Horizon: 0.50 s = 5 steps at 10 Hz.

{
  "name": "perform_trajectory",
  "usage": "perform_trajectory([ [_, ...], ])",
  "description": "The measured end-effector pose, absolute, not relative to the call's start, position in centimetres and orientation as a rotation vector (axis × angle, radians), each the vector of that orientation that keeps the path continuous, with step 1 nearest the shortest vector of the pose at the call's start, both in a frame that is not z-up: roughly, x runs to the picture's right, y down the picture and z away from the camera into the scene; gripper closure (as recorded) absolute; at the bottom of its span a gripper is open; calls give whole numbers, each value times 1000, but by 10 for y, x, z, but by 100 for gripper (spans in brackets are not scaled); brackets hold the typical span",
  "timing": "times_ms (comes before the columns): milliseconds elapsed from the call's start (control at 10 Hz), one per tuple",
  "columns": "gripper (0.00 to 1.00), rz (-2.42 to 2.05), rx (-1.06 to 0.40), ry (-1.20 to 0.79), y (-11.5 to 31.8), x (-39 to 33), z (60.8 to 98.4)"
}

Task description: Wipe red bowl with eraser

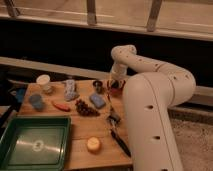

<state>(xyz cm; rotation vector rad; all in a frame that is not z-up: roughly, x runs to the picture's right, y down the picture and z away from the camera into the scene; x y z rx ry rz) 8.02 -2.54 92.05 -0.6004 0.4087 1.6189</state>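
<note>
The red bowl [117,90] sits at the far right of the wooden table [80,127], mostly hidden under my gripper. My gripper [114,85] hangs from the white arm [150,85] and is down right over the bowl, at or just above its rim. I cannot tell whether it holds anything. A blue rectangular block [97,100], possibly the eraser, lies on the table just left and in front of the bowl. A small dark metal cup [98,85] stands left of the gripper.
On the table are a white cup [44,81], a blue bowl [36,101], a small bottle [70,89], a red pepper [61,106], grapes [86,108], a yellow round thing [93,144] and black utensils [118,132]. A green tray [35,142] fills the front left.
</note>
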Motion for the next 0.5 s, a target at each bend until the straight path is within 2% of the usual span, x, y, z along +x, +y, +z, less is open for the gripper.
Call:
perform_trajectory([
  [500, 100, 1591, -599, 446, 23, 56, 880],
])
